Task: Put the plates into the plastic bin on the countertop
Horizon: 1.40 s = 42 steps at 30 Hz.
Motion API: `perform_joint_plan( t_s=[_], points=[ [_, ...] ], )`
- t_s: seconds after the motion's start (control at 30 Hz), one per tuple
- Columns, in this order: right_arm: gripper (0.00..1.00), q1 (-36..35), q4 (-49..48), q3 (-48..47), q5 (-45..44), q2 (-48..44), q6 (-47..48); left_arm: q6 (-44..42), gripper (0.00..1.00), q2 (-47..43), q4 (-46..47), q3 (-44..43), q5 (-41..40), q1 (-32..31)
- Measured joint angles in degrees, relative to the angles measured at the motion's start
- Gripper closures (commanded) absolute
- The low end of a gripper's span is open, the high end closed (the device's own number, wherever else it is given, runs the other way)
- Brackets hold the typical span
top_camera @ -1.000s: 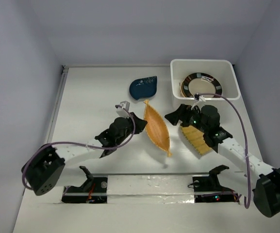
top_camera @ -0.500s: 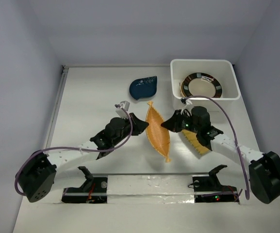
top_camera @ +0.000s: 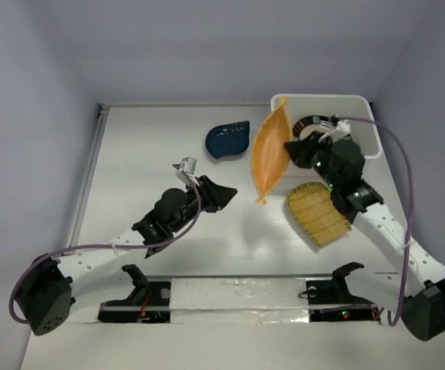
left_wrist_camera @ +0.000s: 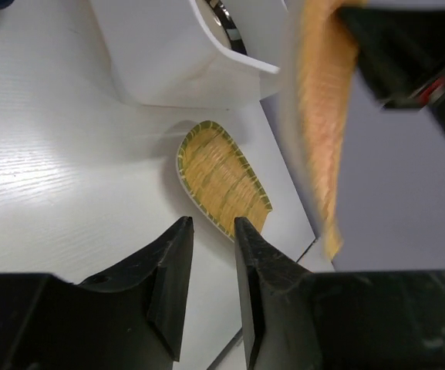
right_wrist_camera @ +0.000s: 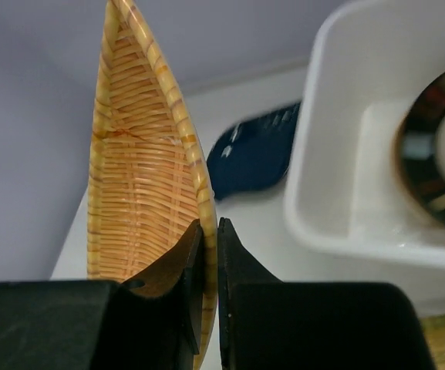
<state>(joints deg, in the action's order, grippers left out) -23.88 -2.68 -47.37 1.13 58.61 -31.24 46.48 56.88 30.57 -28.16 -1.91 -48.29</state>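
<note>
Two arms reach over the white table (top_camera: 141, 162). The right arm rises from its base at the near right corner, forearm angled up and inward, wrist close to the left wall of the plastic bin (top_camera: 324, 99). The right claw (right_wrist_camera: 209, 228) is clenched on the rim of the orange boat-shaped plate (right_wrist_camera: 133, 177), which stands on edge in the air, just left of the bin. The left arm stretches diagonally from the near left corner toward the centre. The left claw (left_wrist_camera: 211, 231) is parted by a narrow gap and grips nothing. A brown-striped round plate (right_wrist_camera: 423, 154) lies inside the bin. The yellow-green ribbed plate (left_wrist_camera: 222, 181) lies flat on the table near the bin's front. The navy leaf plate (top_camera: 228, 139) lies on the table left of the raised plate.
</note>
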Motion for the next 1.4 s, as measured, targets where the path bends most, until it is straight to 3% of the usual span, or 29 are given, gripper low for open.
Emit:
perform_joint_plan(
  t_s=[0.13, 0.33, 0.43, 0.6, 0.73, 1.07, 1.3, 1.4],
  points=[
    [1.0, 9.9, 1.2, -10.8, -4.2, 3.1, 0.7, 1.2, 0.69, 5.1, 2.9, 0.6, 0.2, -1.4],
    [1.0, 22.6, 3.7, -18.3, -6.9, 13.0, -0.8, 0.7, 0.59, 22.9, 3.5, -4.9, 1.8, -7.5],
    [1.0, 26.1, 5.5, -19.6, -6.2, 18.9, -2.2, 0.3, 0.56, 31.6, 4.1, -10.6, 2.8, -9.7],
    [1.0, 29.1, 7.9, -22.0, -2.4, 27.9, -4.6, 0.6, 0.4, 41.4, 6.7, -17.1, 4.5, -11.7],
    [1.0, 29.6, 8.4, -22.8, 0.2, 32.6, -6.2, 1.4, 0.37, 46.4, 7.8, -20.3, 5.4, -12.7],
    [0.84, 30.6, 8.4, -23.3, 2.3, 38.1, -8.5, 1.9, 0.38, 56.8, 7.6, -30.3, 5.3, -15.9],
    [0.55, 30.6, 8.7, -24.2, 1.4, 38.7, -6.7, 3.8, 0.41, 61.6, 8.9, -33.6, 3.5, -16.6],
    [0.54, 30.6, 9.0, -24.2, 0.9, 38.6, -5.8, 5.1, 0.45, 62.4, 10.3, -33.6, 1.7, -16.7]
  ],
)
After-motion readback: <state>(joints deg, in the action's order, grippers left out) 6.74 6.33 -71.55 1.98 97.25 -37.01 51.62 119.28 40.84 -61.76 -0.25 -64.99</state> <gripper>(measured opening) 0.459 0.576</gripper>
